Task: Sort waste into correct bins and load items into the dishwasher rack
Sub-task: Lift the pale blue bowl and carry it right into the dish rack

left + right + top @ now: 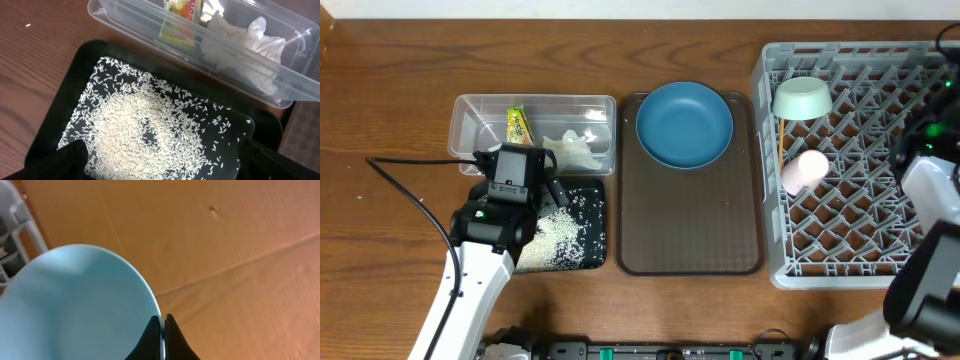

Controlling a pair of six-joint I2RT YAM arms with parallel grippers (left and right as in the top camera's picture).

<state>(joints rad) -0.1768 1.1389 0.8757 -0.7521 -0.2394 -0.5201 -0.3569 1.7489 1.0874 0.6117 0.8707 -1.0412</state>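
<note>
The left claw (165,162) hangs released, fingers spread wide, over the black tray (599,262) on the table's left half, where rice grains (135,135) lie heaped. Touching the tray's far edge, the clear container (470,115) holds the snack wrapper (519,126) and the white tissue (574,150). The right claw (163,326) is clenched on the rim of the light blue bowl (75,305). The dishwasher rack (860,230) at the right edge holds the mint-green bowl (802,98) and pink cup (806,168). The dark blue bowl (684,124) rests on the brown tray (690,230).
</note>
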